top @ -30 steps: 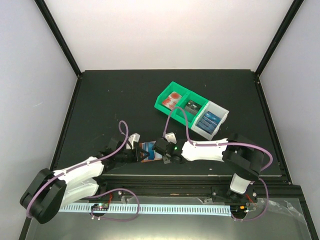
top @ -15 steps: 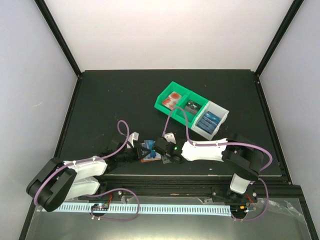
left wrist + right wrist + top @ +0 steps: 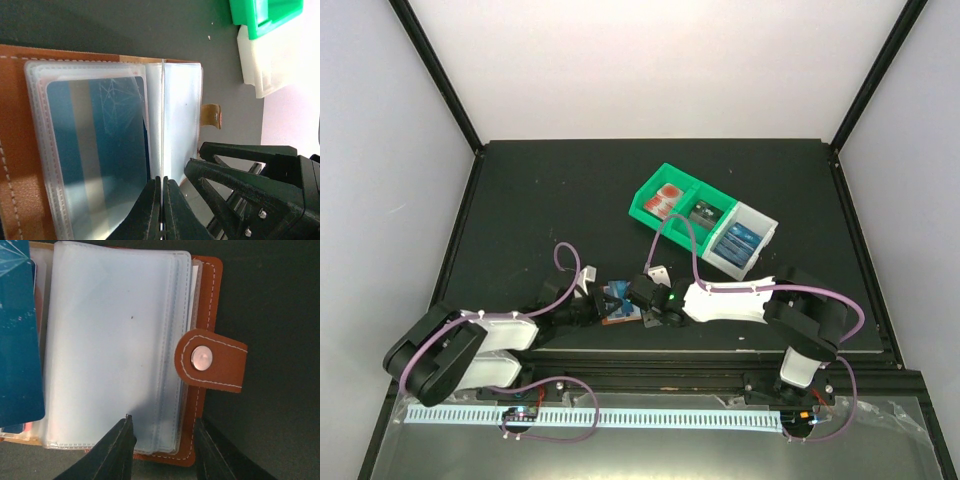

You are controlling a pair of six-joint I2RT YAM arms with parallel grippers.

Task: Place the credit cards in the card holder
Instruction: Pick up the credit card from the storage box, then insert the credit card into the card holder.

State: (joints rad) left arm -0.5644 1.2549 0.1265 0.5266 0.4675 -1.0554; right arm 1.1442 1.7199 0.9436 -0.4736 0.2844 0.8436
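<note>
Near the front edge of the black desk (image 3: 520, 200), the reddish-brown leather card holder (image 3: 616, 304) lies open between the two arms. Over the past second the left arm has sunk lower and reached in. A blue card now stands on edge. The left gripper (image 3: 161, 181) has its jaws closed almost to touching on this card, holding it upright at the spine. On one side of it a scratched blue plastic card (image 3: 100, 150) already sits in a pocket; on the other, the pale sleeves look empty.

The right gripper (image 3: 162, 421) has scarcely moved. Its jaws stand parted over the near edge of that stack, beside the leather snap tab (image 3: 210, 360); whether they press on it I cannot tell.

The held card probably goes into a free pocket next. The remaining cards lie well apart from the holder: red cards (image 3: 667, 198) and dark cards (image 3: 703, 213) in the green two-compartment plastic bin (image 3: 645, 212), blue cards (image 3: 738, 240) in the pale grey plastic bin (image 3: 765, 232) touching it.
</note>
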